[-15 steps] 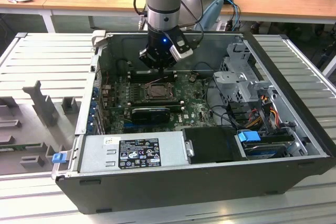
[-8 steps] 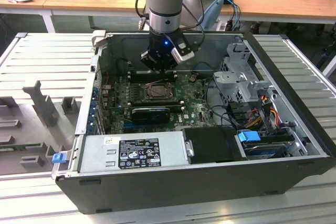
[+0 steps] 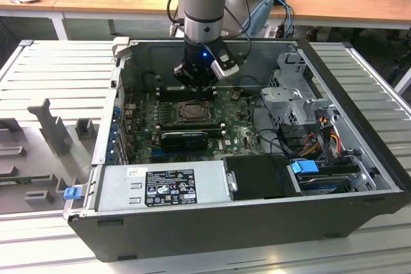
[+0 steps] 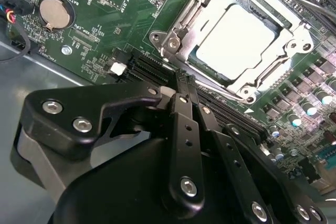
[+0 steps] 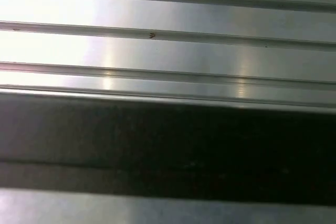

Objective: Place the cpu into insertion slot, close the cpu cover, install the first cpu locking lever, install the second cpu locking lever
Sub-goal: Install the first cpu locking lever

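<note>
In the second wrist view the cpu (image 4: pixel 236 38) lies flat in the insertion slot, its pale silver top showing through the cut-out of the cpu cover (image 4: pixel 184 27). The cover lies down over it. A thin metal lever rod (image 4: pixel 223 94) runs along the socket's side farthest from my fingers. My gripper (image 4: pixel 181 80) is shut, its black fingers pressed together with nothing visible between them. The tips hover just beside the socket's near edge, over the memory slots (image 4: pixel 149 66). In the exterior view the gripper (image 3: pixel 192 81) hangs inside the open computer case just behind the insertion slot (image 3: pixel 192 112).
A black graphics card (image 3: pixel 185 138) sits in front of the socket, and the power supply (image 3: pixel 164 187) fills the case's near side. Cables and a drive cage (image 3: pixel 298 94) crowd the exterior view's right. A coin battery (image 4: pixel 54 13) sits on the board. The first wrist view faces a ribbed metal surface (image 5: pixel 168 51).
</note>
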Available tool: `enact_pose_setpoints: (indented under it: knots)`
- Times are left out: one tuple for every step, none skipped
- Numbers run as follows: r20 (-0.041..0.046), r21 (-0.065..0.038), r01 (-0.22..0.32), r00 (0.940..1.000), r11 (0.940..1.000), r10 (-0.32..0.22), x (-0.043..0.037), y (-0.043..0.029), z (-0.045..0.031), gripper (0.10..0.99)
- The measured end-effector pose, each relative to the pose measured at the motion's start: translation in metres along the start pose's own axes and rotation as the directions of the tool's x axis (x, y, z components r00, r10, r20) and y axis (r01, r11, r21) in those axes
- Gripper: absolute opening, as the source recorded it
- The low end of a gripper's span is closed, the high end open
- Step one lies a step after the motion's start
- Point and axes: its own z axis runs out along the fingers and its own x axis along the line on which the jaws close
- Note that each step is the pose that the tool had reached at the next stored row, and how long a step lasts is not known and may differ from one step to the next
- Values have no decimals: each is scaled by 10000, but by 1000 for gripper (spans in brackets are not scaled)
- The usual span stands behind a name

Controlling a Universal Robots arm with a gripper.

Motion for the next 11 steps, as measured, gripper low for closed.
enact_pose_setpoints:
  knots:
    - [1, -1, -3, 10000, 10000, 3, 1, -3, 5, 106]
    - [1, -1, -8, 10000, 10000, 8, 1, -6, 11, 106]
    - [0, 1, -9, 10000, 10000, 9, -1, -11, 17, 106]
    - [0, 2, -12, 10000, 10000, 12, -5, -14, 21, 106]
    - [2, 0, -18, 10000, 10000, 18, -11, -18, 29, 106]
    - [1, 1, -21, 10000, 10000, 21, -15, -20, 34, 106]
    - [1, 0, -22, 10000, 10000, 22, -16, -21, 36, 106]
    - [1, 1, -23, 10000, 10000, 23, -16, -21, 39, 106]
    - [1, 1, -23, 10000, 10000, 23, -16, -21, 41, 106]
    - [1, 0, -22, 10000, 10000, 22, -16, -21, 43, 106]
    - [1, 0, -22, 10000, 10000, 22, -16, -21, 47, 106]
